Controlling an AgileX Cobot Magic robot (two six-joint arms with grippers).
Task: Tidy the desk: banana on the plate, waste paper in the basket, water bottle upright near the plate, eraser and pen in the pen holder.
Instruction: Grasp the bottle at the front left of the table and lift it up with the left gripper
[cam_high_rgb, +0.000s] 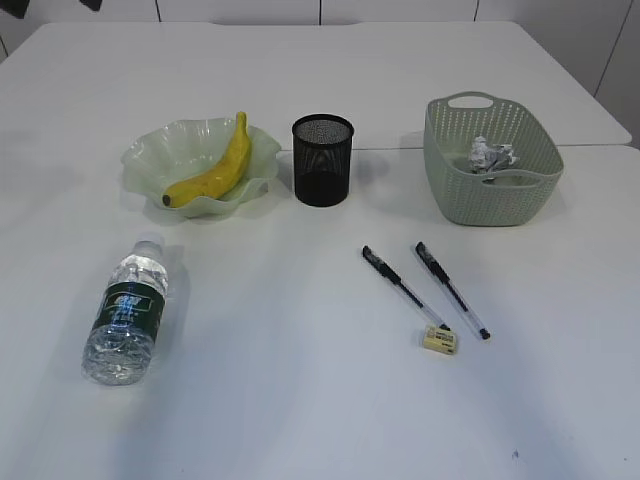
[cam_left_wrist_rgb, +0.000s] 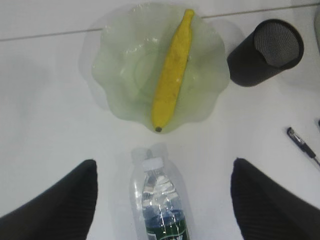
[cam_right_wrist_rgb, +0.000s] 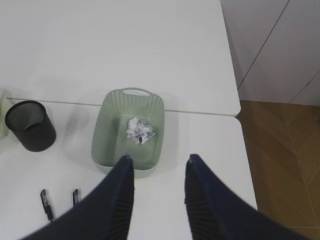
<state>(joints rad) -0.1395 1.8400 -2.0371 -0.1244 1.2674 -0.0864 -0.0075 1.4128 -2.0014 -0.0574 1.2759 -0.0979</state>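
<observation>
left gripper (cam_left_wrist_rgb: 162, 200) fingers wide apart over lying water bottle (cam_left_wrist_rgb: 160, 205), holding nothing; right gripper (cam_right_wrist_rgb: 159, 172) part open, empty, facing basket (cam_right_wrist_rgb: 102, 135) with waste paper (cam_right_wrist_rgb: 139, 129). exterior view alone shows eraser (cam_high_rgb: 440, 340) touching pens (cam_high_rgb: 404, 288); banana (cam_high_rgb: 215, 170) on plate (cam_high_rgb: 150, 160), pen holder (cam_high_rgb: 322, 160) beside.

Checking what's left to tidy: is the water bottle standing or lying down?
Lying down. The water bottle rests on its side on the table, cap toward the plate.
</observation>
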